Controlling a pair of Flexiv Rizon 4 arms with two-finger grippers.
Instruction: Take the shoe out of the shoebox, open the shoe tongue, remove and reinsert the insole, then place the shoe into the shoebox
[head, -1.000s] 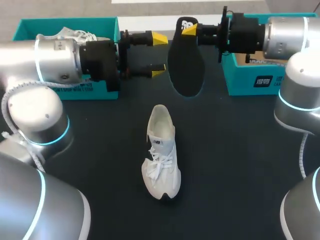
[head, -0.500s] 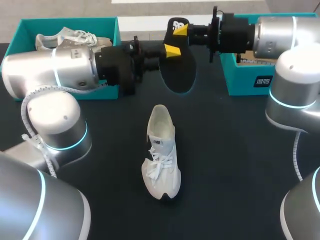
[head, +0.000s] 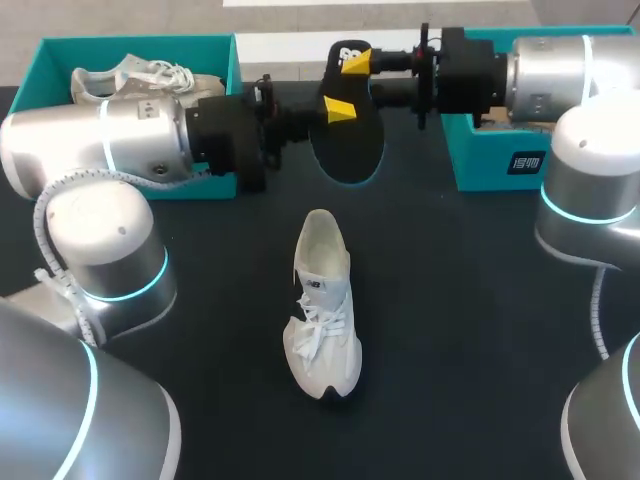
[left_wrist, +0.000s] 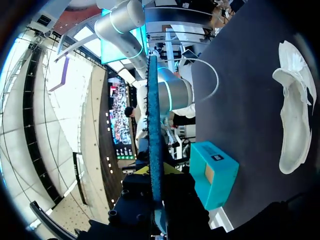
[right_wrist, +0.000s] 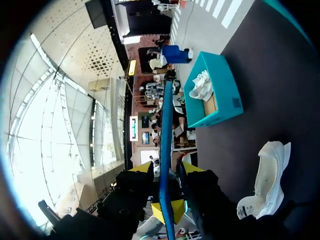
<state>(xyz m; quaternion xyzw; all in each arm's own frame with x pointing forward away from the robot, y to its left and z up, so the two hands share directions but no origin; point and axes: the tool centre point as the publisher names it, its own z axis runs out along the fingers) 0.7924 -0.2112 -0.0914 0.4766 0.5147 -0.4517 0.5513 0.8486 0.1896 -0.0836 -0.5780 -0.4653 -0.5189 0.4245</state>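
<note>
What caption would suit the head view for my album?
Left gripper and right gripper hold a black insole aloft; a white shoe lies on the table.

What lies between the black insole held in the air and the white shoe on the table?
Nothing. In the head view, only bare black table separates the insole from the shoe.
</note>
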